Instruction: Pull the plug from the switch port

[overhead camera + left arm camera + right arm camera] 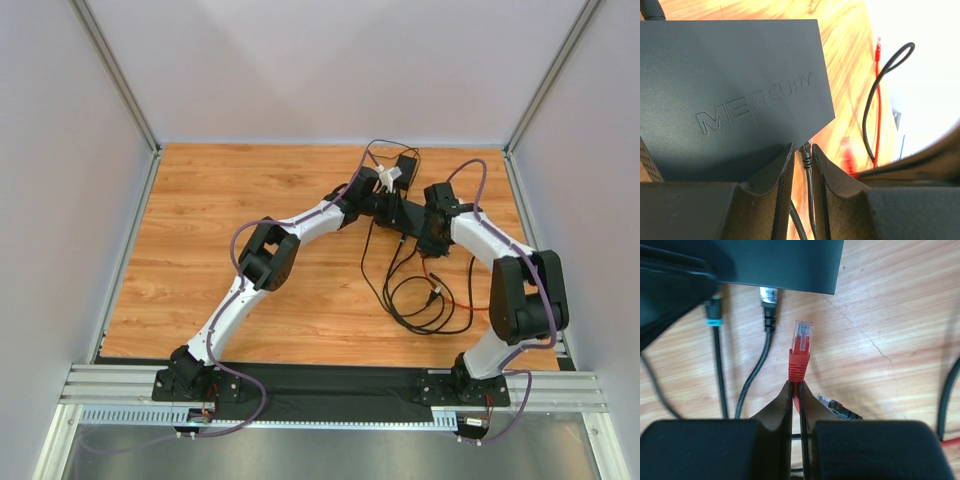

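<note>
The right claw [796,386] pinches shut on the red plug [800,352] behind its ribbed boot; its clear tip lies free just ahead, short of the matte-black switch [785,265]; the left claw [801,147] is barely parted over a black cord [808,165], grip unclear; only its camera shows the embossed lettering.
</note>
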You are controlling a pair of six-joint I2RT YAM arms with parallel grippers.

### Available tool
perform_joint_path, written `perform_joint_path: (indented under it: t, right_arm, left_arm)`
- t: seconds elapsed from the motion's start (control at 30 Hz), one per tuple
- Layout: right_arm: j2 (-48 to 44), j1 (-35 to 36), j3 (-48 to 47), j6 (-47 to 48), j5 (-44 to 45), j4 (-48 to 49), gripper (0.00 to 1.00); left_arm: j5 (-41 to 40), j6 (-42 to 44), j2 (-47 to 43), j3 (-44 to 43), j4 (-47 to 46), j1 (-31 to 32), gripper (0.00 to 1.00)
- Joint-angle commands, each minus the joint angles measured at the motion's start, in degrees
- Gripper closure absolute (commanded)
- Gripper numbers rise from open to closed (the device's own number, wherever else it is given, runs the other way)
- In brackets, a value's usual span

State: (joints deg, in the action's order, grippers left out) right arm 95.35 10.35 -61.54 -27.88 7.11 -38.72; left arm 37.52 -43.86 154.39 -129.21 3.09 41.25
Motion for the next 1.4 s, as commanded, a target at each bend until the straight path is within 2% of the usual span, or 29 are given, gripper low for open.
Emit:
perform_joint_path:
  t: [0.0,0.13,0.27,0.4,0.6,0.83,0.9,0.93,1.0,1.1,1.13,1.2,1.27,1.37]
  right_arm:
    - [-7.71,-0.07,-4.11,1.25,1.49,-1.27,1.00]
    - [-13.86,-0.15,-5.70,0.64,1.24,0.65,1.00]
    - [-22.55,-0.15,-4.04,-0.33,-0.52,8.98,1.00]
    - [-29.07,-0.59,-2.53,-3.49,-1.40,17.17,1.00]
    - [-32.94,-0.51,-7.19,-10.51,-5.17,22.53,1.00]
    - [-40.76,-0.51,-2.71,-25.80,-2.55,37.48,1.00]
    - [-41.65,-0.59,-2.10,-30.81,1.31,37.49,1.00]
    - [-42.69,-0.68,-0.70,-36.57,2.80,37.84,1.00]
    - [-43.49,-0.77,-0.34,-40.48,6.76,39.43,1.00]
    - [-41.83,-0.86,-3.58,-48.12,8.70,34.35,1.00]
    - [-40.26,-0.86,-4.81,-51.54,8.79,31.98,1.00]
    - [-38.50,-0.86,-7.44,-52.62,7.04,32.30,1.00]
    - [-36.03,-0.94,-8.77,-59.62,4.50,29.76,1.00]
    - [-33.66,-0.60,-10.43,-57.66,3.87,31.26,1.00]
  left_arm:
    - [0.54,0.17,-2.15,2.37,-0.36,-0.56,0.71]
    - [-1.04,3.85,-9.52,9.65,-1.51,-1.09,0.65]
    - [-1.75,9.48,-19.79,18.36,-2.74,-1.35,0.57]
    - [-1.04,11.59,-26.49,26.71,-9.49,-2.58,0.51]
    - [-4.46,17.21,-33.53,35.67,-10.12,-5.65,0.51]
    - [-13.68,22.22,-41.78,43.42,-6.61,-12.85,0.52]
    - [-15.01,22.85,-43.02,45.87,-6.26,-14.27,0.52]
    - [-15.54,22.94,-43.81,46.41,-6.43,-15.14,0.51]
    - [-16.16,22.76,-43.99,47.55,-6.61,-16.90,0.51]
    - [-17.38,22.76,-44.08,48.26,-6.43,-18.14,0.52]
    - [-19.04,22.85,-44.26,48.26,-6.00,-18.31,0.52]
    - [-21.77,22.59,-44.78,48.70,-4.07,-18.75,0.52]
    - [-25.91,22.32,-46.10,49.40,-3.36,-19.02,0.52]
    - [-31.44,22.32,-48.82,51.77,-3.36,-19.37,0.52]
